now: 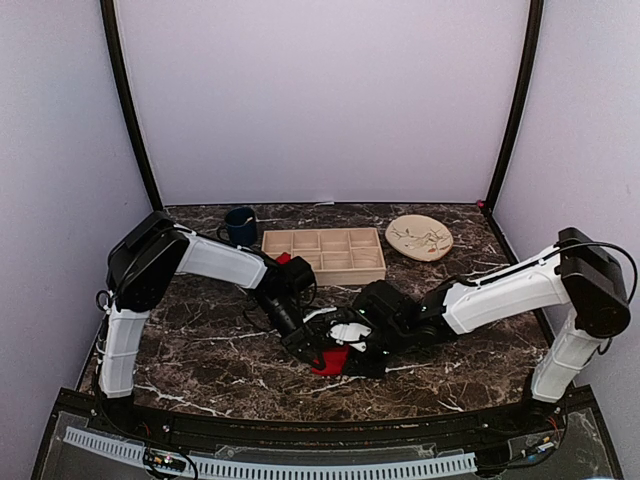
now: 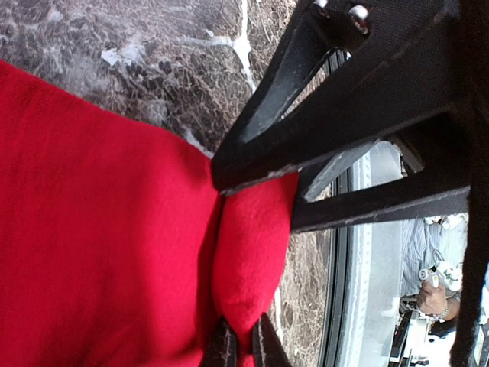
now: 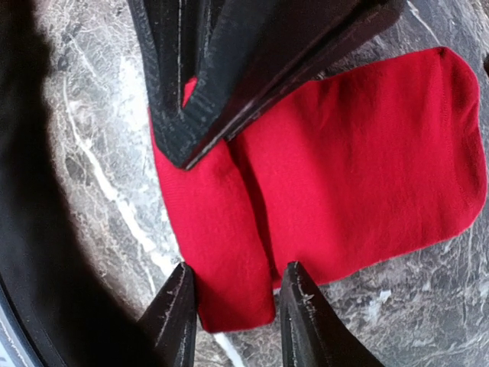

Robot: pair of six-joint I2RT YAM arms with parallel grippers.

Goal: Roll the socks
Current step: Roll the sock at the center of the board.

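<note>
Left of the tray [image 1: 330, 278] stands the dark mug [image 1: 238, 226]. A red scrap [image 1: 283, 258] at the tray's left end may be another sock, though it is too small to tell. In front of the tray, on the marble table [image 1: 200, 340], the left gripper [image 2: 243, 342] pinches a fold of the red sock [image 3: 359, 168], which lies flat. The right gripper [image 3: 238, 266] stands part open astride that sock's folded edge, not clamping it. The plate [image 1: 398, 232] sits right of the tray.
</note>
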